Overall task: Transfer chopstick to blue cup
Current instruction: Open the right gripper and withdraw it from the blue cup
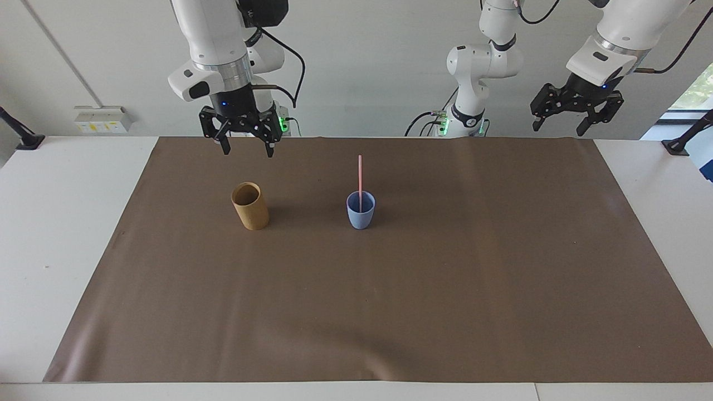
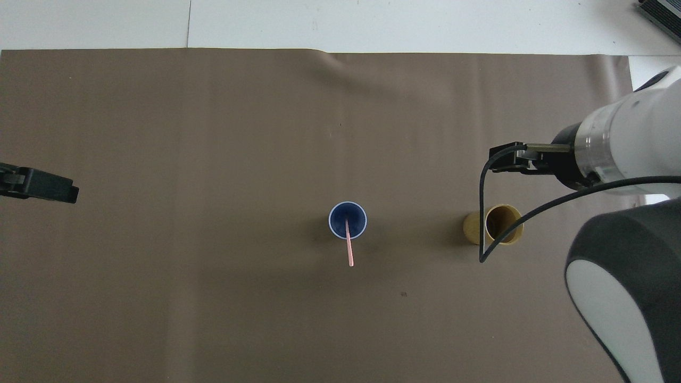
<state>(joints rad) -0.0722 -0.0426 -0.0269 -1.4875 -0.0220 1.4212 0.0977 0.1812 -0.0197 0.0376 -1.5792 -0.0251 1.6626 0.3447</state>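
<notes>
The pale-pink chopstick (image 1: 360, 178) stands in the light-blue cup (image 1: 361, 216) near the middle of the brown mat, leaning slightly against the rim. In the overhead view the chopstick (image 2: 349, 247) sticks out of the blue cup (image 2: 335, 221) toward the robots. My right gripper (image 1: 245, 146) is open and empty, up in the air over the mat near the tan cup, well apart from the chopstick. My left gripper (image 1: 576, 120) is open and empty and waits raised at the left arm's end of the table.
A tan-brown cylindrical cup (image 1: 250, 207) stands on the mat beside the blue cup, toward the right arm's end; it looks empty in the overhead view (image 2: 495, 226). The brown mat (image 1: 390, 312) covers most of the white table.
</notes>
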